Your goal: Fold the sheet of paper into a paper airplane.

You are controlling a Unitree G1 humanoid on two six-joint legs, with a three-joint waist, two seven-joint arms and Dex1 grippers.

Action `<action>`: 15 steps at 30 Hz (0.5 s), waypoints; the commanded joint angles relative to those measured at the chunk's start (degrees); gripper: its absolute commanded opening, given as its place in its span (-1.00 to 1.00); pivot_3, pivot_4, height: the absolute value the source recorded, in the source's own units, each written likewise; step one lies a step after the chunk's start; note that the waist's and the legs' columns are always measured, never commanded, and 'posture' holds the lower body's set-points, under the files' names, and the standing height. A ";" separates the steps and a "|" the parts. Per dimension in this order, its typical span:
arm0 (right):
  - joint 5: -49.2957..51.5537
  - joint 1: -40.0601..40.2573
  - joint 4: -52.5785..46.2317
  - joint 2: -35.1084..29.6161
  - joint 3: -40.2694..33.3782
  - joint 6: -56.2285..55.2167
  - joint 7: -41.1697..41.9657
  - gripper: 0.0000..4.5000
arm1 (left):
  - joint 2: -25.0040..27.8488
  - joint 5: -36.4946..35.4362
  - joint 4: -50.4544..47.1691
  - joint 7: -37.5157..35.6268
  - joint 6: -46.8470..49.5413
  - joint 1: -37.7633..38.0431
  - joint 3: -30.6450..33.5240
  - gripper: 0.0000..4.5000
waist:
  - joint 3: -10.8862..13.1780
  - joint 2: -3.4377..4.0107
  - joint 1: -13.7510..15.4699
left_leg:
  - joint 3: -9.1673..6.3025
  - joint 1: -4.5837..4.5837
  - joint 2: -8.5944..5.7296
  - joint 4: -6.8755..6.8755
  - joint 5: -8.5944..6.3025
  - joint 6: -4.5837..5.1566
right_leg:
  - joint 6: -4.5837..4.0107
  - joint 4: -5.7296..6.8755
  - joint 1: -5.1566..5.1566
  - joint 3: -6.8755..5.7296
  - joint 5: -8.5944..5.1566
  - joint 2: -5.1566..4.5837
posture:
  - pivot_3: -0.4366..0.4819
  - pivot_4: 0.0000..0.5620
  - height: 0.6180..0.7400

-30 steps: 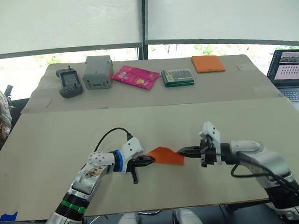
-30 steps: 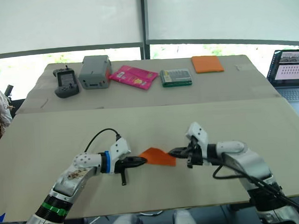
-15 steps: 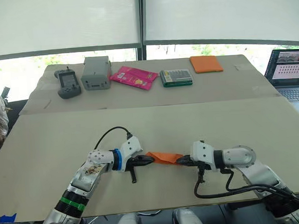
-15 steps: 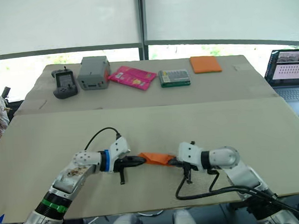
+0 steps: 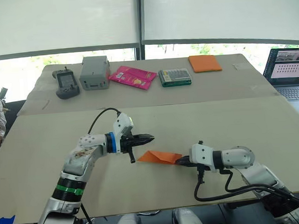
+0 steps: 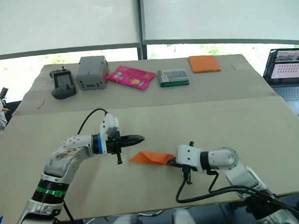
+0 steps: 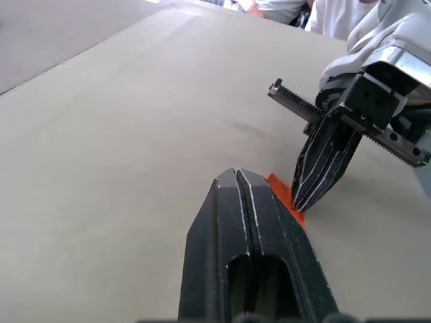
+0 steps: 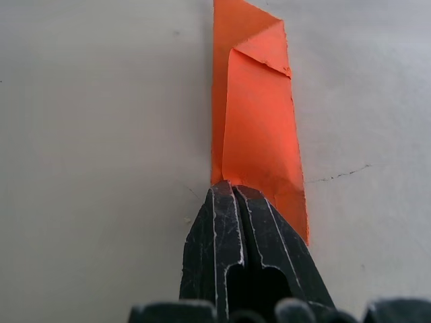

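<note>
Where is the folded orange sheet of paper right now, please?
The sheet of paper lies flat on the near table, just left of the right end effector.

An office or lab: a wide tabletop (image 5: 215, 118) under blinds (image 5: 59, 21), laptop (image 5: 288, 74) at right, handheld controller (image 5: 66, 82) upper left.
</note>
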 commanded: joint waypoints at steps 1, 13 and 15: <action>-1.86 0.92 0.79 -0.66 0.29 1.24 -0.21 -0.99 | 1.22 5.94 1.24 0.80 -2.76 0.02 -5.06 -1.00 | 0.00 0.00 -0.02 | 0.00 0.01 -0.01 0.00 0.00 0.00 | 0.00 0.00 0.00 0.02 0.00 0.00 | -0.05 -0.47 1.00; 3.36 0.35 -2.05 -1.38 -2.98 5.50 1.32 -0.73 | 0.10 13.55 9.66 1.13 -9.55 0.14 -10.52 -1.00 | -0.01 0.01 0.55 | 0.01 0.06 -0.03 0.04 0.00 0.00 | 0.00 0.00 0.08 0.04 0.00 -0.05 | -0.05 -0.47 1.00; 6.70 0.42 -4.24 -1.89 -4.76 7.94 2.75 -0.47 | -0.29 13.60 9.49 1.06 -9.51 0.68 -10.59 -1.00 | -0.01 0.01 0.78 | 0.01 0.03 -0.05 0.05 0.00 0.00 | 0.01 0.00 0.05 0.04 0.00 -0.05 | -0.05 -0.47 1.00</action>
